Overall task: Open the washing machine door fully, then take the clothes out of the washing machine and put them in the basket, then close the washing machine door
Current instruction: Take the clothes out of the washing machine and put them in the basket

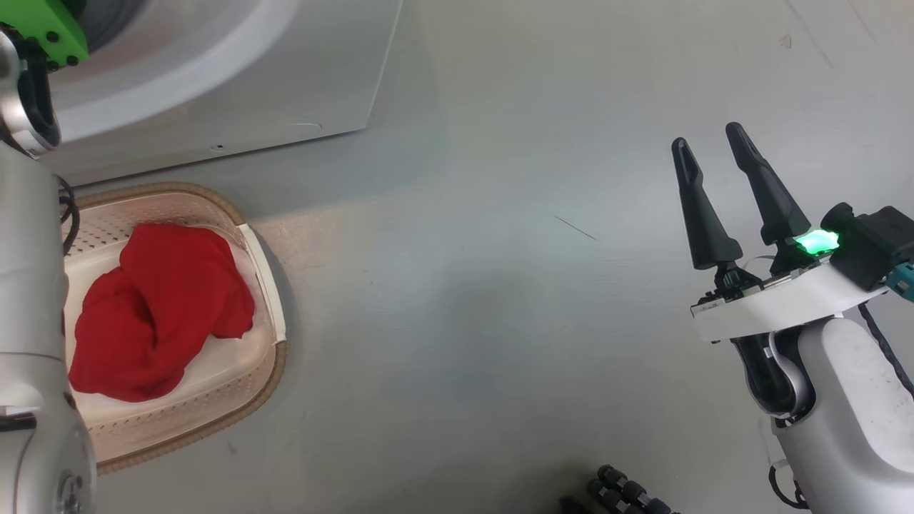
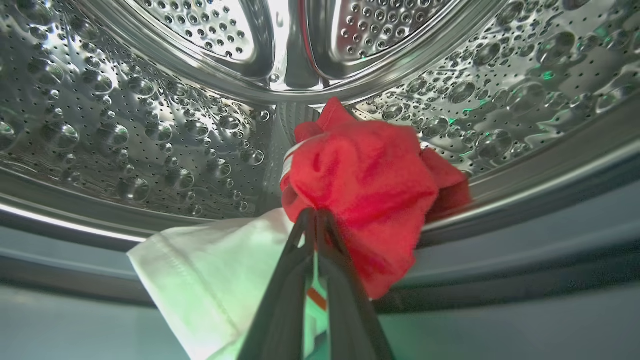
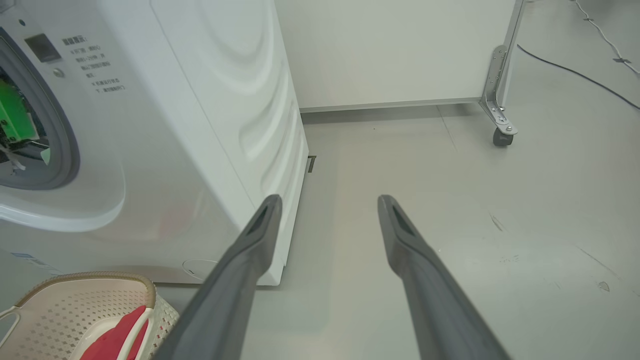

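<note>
left gripper pinched on clothes at the drum mouth

1. clothes point(image 2: 360, 185): a bunched red piece with a white part point(image 2: 210, 280) and a strip of red-and-white trim. it lies at the front lip of the perforated steel drum point(image 2: 125, 140). the white part hangs out over the grey gasket point(image 2: 500, 260).

2. left gripper point(image 2: 316, 214): the two dark fingers are pressed together, with no gap at the tips. the tips meet in the lower edge of the red fabric and pinch it. the white part lies just beside the fingers.

3. washing machine point(image 3: 200, 125): a white box standing on the grey floor point(image 1: 500, 321). the pale left arm point(image 1: 28, 285) reaches up into its round opening.

4. basket point(image 1: 235, 400): it sits on the floor just in front of the machine base. a second red garment point(image 1: 157, 307) lies crumpled inside it.

5. right gripper point(image 1: 707, 135): the fingers are spread wide and hold nothing. it hangs over bare floor, well apart from the basket and the machine.
</note>
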Controlling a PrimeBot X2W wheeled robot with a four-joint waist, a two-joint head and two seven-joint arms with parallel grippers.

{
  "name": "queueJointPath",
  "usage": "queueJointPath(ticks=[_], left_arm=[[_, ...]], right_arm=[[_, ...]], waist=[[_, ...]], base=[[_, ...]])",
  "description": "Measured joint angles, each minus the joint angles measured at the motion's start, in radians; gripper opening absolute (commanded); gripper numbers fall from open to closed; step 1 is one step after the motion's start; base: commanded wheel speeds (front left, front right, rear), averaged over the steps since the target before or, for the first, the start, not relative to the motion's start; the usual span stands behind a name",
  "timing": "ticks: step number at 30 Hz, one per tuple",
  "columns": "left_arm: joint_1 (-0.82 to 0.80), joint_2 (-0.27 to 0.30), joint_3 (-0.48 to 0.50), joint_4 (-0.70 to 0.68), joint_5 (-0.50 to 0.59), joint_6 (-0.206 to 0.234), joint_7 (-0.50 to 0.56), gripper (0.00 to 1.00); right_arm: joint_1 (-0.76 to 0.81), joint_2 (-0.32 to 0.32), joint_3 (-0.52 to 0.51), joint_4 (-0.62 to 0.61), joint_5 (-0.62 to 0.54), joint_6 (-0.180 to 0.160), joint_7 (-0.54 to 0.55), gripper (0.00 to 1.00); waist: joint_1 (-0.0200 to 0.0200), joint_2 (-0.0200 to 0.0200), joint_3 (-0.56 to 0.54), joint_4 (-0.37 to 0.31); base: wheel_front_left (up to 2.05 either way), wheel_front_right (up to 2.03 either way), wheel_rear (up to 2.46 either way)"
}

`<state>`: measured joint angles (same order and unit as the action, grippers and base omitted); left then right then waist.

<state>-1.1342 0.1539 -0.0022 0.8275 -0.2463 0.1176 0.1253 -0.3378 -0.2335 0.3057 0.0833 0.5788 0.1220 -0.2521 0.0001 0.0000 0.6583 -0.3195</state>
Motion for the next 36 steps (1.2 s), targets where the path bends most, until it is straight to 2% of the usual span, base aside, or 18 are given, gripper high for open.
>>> queueJointPath(ticks=[4,16,31,36], left_arm=[[0.006,-0.010,0.005,0.016,-0.011,-0.002,-0.051,0.00],[0.111,-0.041,0.007,0.079,-0.031,-0.063,-0.182,0.00],[0.303,-0.045,0.009,0.133,-0.044,-0.125,-0.329,0.00],[0.345,-0.049,0.005,0.131,-0.044,-0.151,-0.349,0.00]], right_arm=[[0.000,0.000,-0.006,0.010,-0.001,0.000,0.000,1.00],[0.009,0.000,-0.021,0.028,-0.018,0.000,0.000,1.00],[0.097,0.008,-0.020,0.070,-0.030,0.000,0.000,1.00],[0.120,0.014,-0.020,0.079,-0.036,0.000,0.000,1.00]], waist=[[0.0000,0.0000,-0.022,0.009],[0.0000,0.0000,-0.124,0.052],[-0.0001,0.0000,-0.289,0.113],[-0.0001,0.0000,-0.335,0.127]], base=[[0.00,0.00,0.00],[0.00,0.00,0.00],[0.00,0.00,0.00],[0.00,0.00,0.00]])
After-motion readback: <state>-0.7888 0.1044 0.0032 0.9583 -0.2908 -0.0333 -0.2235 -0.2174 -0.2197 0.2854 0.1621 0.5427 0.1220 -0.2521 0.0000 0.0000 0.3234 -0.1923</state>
